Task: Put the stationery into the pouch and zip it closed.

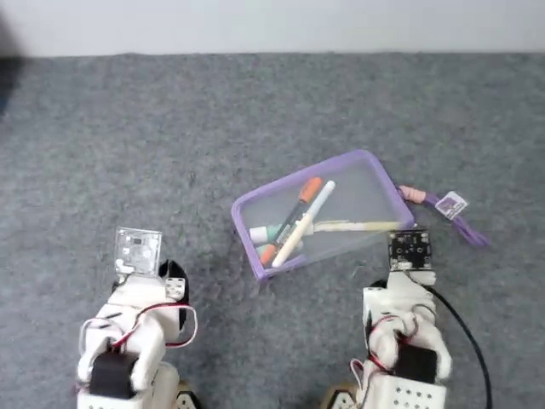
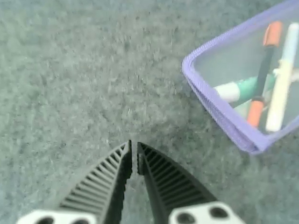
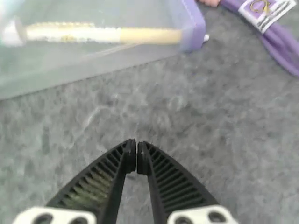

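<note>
Tag [image 3: 264,10] print unreadable (perhaps a logo).

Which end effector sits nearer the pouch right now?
Right. The right end effector, shut, sits just short of the near long edge of the pouch. The left end effector, also shut, is farther off, out beyond the pouch's opposite corner.

Overhead plus wrist close-ups, common pouch [image 1: 362,198]

We see even, diffuse light over the grey mat [image 1: 170,128]. We note soft, faint shadows beside the pouch [image 1: 245,237] and a pale sheen on its clear face.
</note>
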### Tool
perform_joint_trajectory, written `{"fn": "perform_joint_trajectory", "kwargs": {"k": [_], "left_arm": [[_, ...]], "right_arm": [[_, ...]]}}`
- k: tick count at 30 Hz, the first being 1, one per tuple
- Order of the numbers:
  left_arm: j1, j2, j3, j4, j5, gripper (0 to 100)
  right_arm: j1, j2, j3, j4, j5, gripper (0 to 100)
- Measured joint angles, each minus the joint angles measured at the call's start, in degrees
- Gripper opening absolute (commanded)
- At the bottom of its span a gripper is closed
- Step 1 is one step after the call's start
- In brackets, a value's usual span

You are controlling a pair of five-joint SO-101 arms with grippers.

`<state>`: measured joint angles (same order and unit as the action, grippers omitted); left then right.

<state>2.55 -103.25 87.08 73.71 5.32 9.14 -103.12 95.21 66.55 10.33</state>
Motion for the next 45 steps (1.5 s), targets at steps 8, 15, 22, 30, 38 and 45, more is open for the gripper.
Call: {"fn": "perform_joint_trajectory", "kwargs": {"k": [8,15,22,30,38,45], "left_arm": [[-0.1,0.2,9.6,-0.2,0.0,2],[0.0,-0.2,9.8,-1.3,-0.1,2],[0.0,-0.2,9.8,-1.3,-0.4,2],[0.0,-0.2,9.8,-1.3,-0.4,2],[0.0,-0.2,9.8,-1.3,-0.4,2],[0.0,-0.2,9.8,-1.3,-0.4,2]], "right_arm": [[0.2,0.0,0.2,6.9,0.2,0.9],[8.9,0.0,0.2,8.2,0.2,1.1],[10.5,0.0,0.2,8.2,0.4,1.1],[10.5,0.0,0.2,8.2,0.4,1.1],[10.5,0.0,0.2,8.2,0.4,1.1],[10.5,0.0,0.2,8.2,0.4,1.1]]}}
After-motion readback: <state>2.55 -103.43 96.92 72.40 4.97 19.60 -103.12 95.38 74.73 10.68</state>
